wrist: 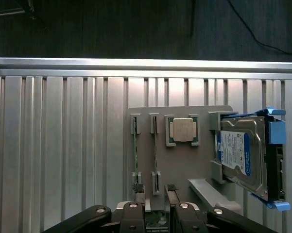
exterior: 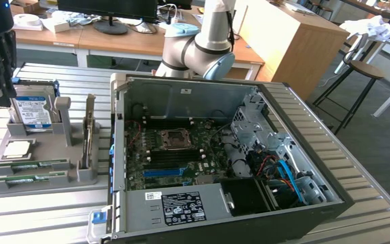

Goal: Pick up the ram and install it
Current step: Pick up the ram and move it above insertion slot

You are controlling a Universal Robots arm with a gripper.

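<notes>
The gripper [wrist: 154, 194] hangs open and empty over the tray [wrist: 184, 167]. The ram [wrist: 155, 155] stands on edge in its slot beside the CPU [wrist: 183, 130]. A 2nd stick [wrist: 135, 155] sits just beside it, nearer the tray's edge opposite the drive [wrist: 238, 155] (both look untouched). The jaws seem to straddle the ram, yet 1 jaw lines up over the 2nd stick. It could strike that stick or a slot post and tilt the ram.

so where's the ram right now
Two ram sticks sit in the slots of the gray holder at the exterior view's left, beside the open computer case, next to the square processor chip.
</notes>
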